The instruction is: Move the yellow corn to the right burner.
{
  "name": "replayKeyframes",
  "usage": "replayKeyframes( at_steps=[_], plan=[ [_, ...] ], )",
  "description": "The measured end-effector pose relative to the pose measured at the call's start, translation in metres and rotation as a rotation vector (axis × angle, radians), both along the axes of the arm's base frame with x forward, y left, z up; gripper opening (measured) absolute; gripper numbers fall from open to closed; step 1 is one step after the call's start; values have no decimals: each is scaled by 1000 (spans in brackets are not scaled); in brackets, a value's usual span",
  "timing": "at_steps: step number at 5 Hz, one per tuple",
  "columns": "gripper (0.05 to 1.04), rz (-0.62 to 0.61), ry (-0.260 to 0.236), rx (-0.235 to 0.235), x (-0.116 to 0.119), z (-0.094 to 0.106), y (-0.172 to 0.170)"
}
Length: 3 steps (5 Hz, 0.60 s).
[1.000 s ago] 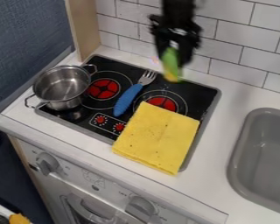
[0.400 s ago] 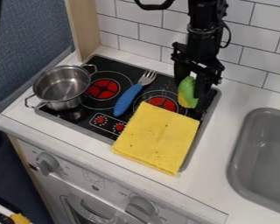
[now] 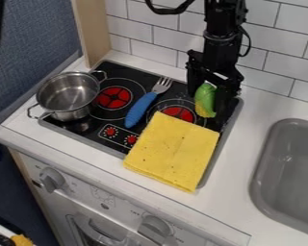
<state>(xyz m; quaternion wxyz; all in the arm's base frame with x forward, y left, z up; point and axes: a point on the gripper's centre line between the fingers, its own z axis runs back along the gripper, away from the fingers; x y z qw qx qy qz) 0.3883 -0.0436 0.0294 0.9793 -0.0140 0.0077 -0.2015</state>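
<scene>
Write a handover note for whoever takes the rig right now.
Pincer: low over the stove's right side, around the corn; whether it grips firmly I can't tell.
Corn: at the right edge of the right burner, yellow end down, off the red centre. The yellow cloth overlaps the burner's front.
Done: corn brought to the burner's edge.
Left: probably ease it toward the centre, confirm it rests there, release and lift clear, minding the fork.
</scene>
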Motion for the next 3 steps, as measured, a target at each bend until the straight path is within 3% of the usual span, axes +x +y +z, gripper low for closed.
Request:
replayKeyframes(
  at_steps=[1,2,3],
  plan=[
    [1004,-2,-11,-35,-6,22,-4],
    [1001,29,-99,-58,-8,64,-6],
    [1001,84,-112,-44,-12,62,-2]
  ],
)
